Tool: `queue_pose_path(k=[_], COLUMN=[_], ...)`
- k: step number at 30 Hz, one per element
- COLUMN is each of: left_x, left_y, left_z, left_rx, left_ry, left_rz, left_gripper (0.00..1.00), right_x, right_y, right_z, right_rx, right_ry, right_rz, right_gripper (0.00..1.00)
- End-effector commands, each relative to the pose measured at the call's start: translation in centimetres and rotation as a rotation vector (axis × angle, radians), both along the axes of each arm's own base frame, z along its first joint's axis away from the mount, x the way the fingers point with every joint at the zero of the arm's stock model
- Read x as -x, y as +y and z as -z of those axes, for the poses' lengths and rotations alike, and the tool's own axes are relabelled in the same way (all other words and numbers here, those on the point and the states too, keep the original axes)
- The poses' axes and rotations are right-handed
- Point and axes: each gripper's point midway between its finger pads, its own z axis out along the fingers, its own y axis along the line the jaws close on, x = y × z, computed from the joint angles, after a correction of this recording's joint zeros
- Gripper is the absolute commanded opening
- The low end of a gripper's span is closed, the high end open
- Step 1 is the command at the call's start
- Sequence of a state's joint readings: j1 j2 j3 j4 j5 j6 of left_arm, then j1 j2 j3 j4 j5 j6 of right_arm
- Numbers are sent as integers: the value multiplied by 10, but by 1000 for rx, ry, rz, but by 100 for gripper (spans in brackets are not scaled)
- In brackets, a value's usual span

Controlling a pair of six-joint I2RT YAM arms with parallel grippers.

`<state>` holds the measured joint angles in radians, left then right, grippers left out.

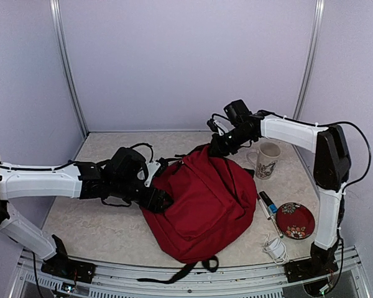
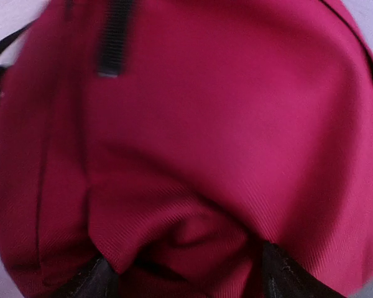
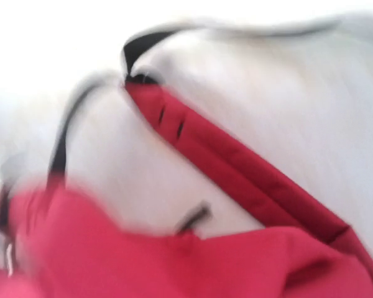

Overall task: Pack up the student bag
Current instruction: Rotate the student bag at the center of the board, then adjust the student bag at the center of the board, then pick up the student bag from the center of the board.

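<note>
The left end effector (image 1: pixel 158 198) was opening at the student bag (image 1: pixel 199 205); the right end effector (image 1: pixel 215 148) was pinched shut at its top, where thin fabric might slip free

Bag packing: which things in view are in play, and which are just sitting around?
In play:
- student bag
- left gripper, opening at the bag fabric
- right gripper, shut at the bag's top edge; what it holds is unclear

Lying about, untouched, right of the bag:
- mug
- marker
- red plate
- white cable
</note>
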<state>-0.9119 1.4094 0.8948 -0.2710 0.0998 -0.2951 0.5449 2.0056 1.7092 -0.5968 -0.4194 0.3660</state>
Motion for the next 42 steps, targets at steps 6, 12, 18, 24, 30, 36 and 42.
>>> queue_pose_path(k=[6,12,18,24,30,36,42], left_x=[106,25,-105,-164,-178,-150,-118], left_y=[-26,6,47,24,-16,-21,-58], left_z=[-47,-107,-52,-11,17,48,27], left_rx=[100,200,225,265,343,389,454], left_ry=[-11,-199,54,109,209,309,311], left_rz=[390,156,-267,-274,-152,-140,4], left_gripper=[91,98,80,92,99,97,90], right_x=[-77,-61,8,84,135,139,119], right_y=[38,11,-7,-53,-83,-90,-88], right_z=[-72,-105,-87,-42,1,32,43], right_rx=[-82,4,175,190,158,157,189], right_ry=[-272,-348,-303,-122,21,44,25], right_rz=[-50,8,76,132,203,235,230], right_gripper=[32,49,50,57,62,63,62])
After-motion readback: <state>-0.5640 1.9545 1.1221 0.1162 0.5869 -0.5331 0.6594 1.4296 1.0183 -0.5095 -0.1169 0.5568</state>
